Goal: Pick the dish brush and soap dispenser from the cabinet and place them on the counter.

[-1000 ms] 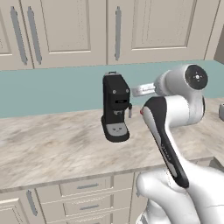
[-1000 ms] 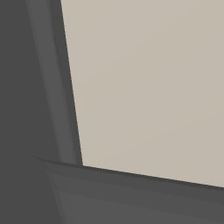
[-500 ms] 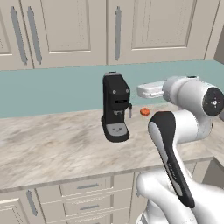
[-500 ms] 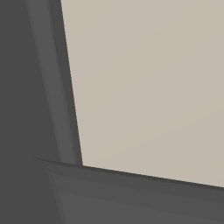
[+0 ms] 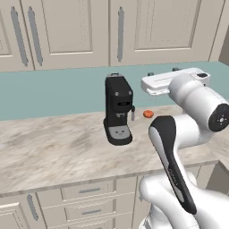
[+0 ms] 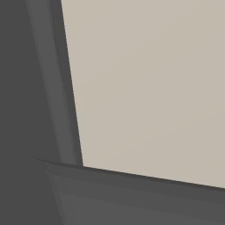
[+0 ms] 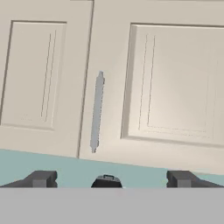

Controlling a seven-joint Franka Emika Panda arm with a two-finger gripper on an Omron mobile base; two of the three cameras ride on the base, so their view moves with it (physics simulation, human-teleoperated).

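Beige panelled wall cabinet [image 7: 153, 83] fronts my hand camera, door closed, grey bar handle [image 7: 96, 111] left of centre. My jaws [image 7: 111, 178] stand spread, holding nothing. Below, the marbled stone bench [image 5: 53, 147] carries a black coffee machine [image 5: 118, 109].

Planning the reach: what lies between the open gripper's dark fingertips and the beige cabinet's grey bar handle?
Only teal wall and the black coffee machine's top below the handle on the cabinet, in the hand view.
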